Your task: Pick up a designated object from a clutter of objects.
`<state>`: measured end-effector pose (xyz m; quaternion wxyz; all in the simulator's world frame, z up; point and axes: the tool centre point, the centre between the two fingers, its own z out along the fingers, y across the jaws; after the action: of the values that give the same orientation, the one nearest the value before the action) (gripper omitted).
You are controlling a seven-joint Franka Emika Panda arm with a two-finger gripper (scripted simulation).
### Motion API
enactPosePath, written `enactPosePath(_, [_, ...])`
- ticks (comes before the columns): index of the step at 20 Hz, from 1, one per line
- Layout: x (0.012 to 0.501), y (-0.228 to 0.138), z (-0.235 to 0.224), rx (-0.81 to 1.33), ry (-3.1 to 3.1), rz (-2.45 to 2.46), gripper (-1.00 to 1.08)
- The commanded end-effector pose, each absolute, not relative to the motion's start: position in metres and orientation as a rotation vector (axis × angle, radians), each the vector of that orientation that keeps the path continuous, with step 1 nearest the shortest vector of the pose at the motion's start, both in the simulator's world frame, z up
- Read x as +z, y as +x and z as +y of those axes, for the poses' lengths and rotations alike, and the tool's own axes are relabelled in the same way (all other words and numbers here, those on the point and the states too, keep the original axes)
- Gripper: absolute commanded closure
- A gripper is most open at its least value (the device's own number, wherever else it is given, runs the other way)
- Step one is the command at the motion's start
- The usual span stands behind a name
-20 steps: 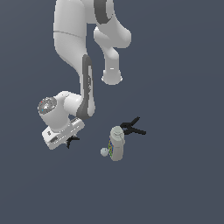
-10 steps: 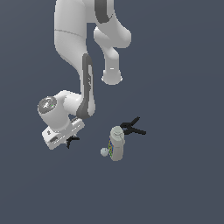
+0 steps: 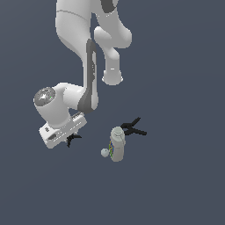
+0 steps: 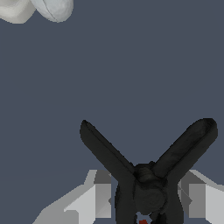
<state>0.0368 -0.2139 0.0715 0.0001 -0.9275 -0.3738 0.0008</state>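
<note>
- Low on the exterior view's left: white arm (image 3: 83, 66) bent down to the dark counter (image 3: 184, 184), wrist and pincer (image 3: 70, 137) right over the small black clamp (image 3: 72, 139), of which only a few dark prongs show beneath the white hand.
- Wrist view: small clamp's pivot body (image 4: 148, 192) seated between two pale fingers (image 4: 98, 199), one on each side, handles splayed outward in a V, a speck of red tip (image 4: 142, 222) at the frame edge.
- Pincer state: fingers spread to either side of the clamp and close against it; actual contact cannot be told.
- Further toward the exterior view's right, well apart from the pincer: whitish bottle (image 3: 117, 144) standing on the counter, coloured label along its side.
- Just beside the bottle's upper end: larger all-black clamp (image 3: 133, 128), handles pointing away from the bottle.
- Near the bottle's lower part, on its left in the exterior view: tiny white ball (image 3: 104, 152).
</note>
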Motion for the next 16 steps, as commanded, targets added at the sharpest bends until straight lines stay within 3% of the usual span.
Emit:
enactPosePath(1, [0.095, 0.042, -0.205, 0.001, -2.914, -1.175, 1.08])
enactPosePath(16, [0.261, 0.082, -0.145, 0.000, -2.912, -1.177, 1.08])
